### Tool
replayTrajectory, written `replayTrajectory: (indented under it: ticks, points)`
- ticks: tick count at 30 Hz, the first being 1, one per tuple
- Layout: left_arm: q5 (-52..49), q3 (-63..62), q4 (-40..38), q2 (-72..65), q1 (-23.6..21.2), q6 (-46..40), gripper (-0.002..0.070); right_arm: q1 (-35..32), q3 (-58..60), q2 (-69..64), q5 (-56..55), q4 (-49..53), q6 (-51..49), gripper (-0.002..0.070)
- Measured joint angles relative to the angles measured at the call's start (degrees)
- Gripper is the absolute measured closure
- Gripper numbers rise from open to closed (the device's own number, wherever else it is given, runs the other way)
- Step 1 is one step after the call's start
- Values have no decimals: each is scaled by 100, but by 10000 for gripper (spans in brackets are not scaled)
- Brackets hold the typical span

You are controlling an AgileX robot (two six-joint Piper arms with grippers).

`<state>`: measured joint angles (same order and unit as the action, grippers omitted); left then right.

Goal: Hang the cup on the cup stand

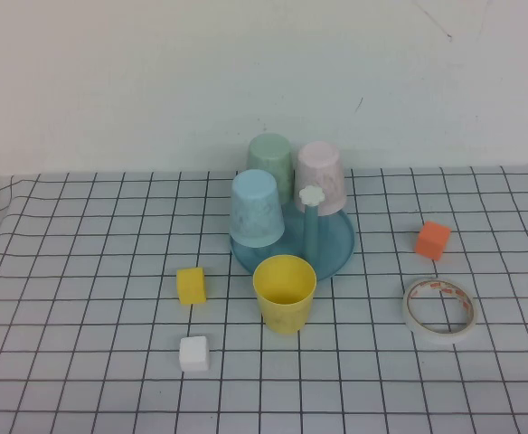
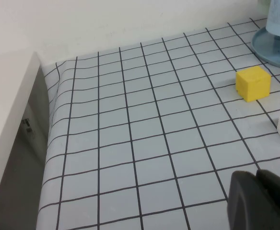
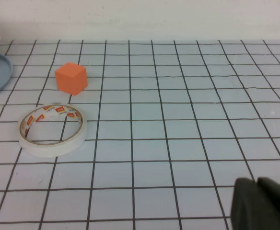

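The scene is evenly and brightly lit by diffuse light. Only short, soft shadows are cast beneath the cup (image 1: 285, 292) and tape (image 1: 440, 309). No glare is observed. In both wrist views the near dark gripper bodies are rendered out of focus.

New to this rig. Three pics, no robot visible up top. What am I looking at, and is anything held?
It's a two-arm tabletop robot. The high view looks down from its own side; both arms are out of that frame. The other two pictures come from wrist cameras. The dark shape at the edge of each is that arm's gripper: left gripper, right gripper, both shut, holding nothing.

On the checked table: a yellow cup standing upright, mouth up, in front of the teal cup stand, which already carries three upturned cups. Around them lie a yellow block, white block, orange block and tape roll.
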<state>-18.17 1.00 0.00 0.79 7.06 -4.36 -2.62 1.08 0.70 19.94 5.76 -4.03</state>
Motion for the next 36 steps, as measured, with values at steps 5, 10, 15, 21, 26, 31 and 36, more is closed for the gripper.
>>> replayTrajectory:
  ticks: [5,10,15,21,26,31,36]
  points:
    - [0,0,0,0,0,0,676,0,0,0,0,0,0,678]
    - [0,0,0,0,0,16,676,0,0,0,0,0,0,678]
    - [0,0,0,0,0,16,676,0,0,0,0,0,-54,678]
    - [0,0,0,0,0,16,676,0,0,0,0,0,-88,678]
    - [0,0,0,0,0,16,676,0,0,0,0,0,-88,678]
    - [0,0,0,0,0,16,676,0,0,0,0,0,-88,678]
    - [15,0,0,0,0,16,676,0,0,0,0,11,-88,678]
